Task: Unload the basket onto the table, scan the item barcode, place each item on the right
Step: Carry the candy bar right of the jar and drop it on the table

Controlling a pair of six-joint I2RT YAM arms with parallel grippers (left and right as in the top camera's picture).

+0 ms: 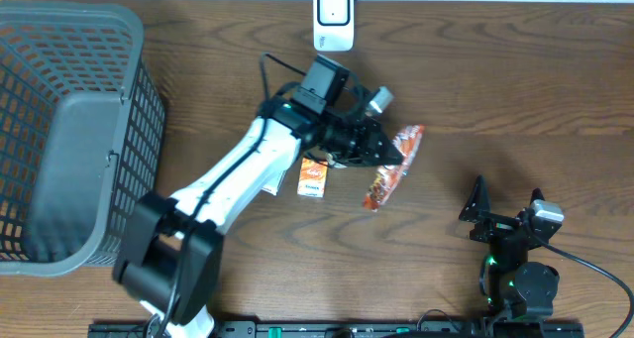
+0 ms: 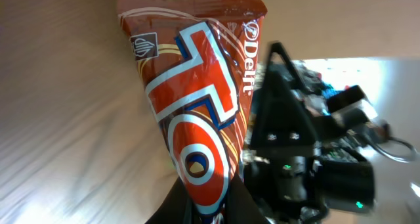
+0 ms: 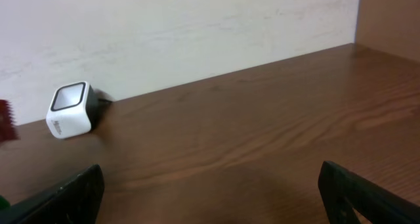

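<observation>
Jaws spread wide and empty, the right gripper (image 1: 507, 201) sits near the front edge of the wooden table (image 1: 495, 80). Farther in, at mid-table, the left gripper (image 1: 386, 153) is pinched tight on the middle of the snack packet (image 2: 197, 112). The packet is glossy red-brown foil with a saw-toothed crimped edge, bold red bands outlined in white, a white-and-orange ring, and white lettering down one side. A small orange box (image 1: 313, 177) lies just left of it. At the far edge stands the white scanner (image 1: 334, 18), well apart from the packet.
</observation>
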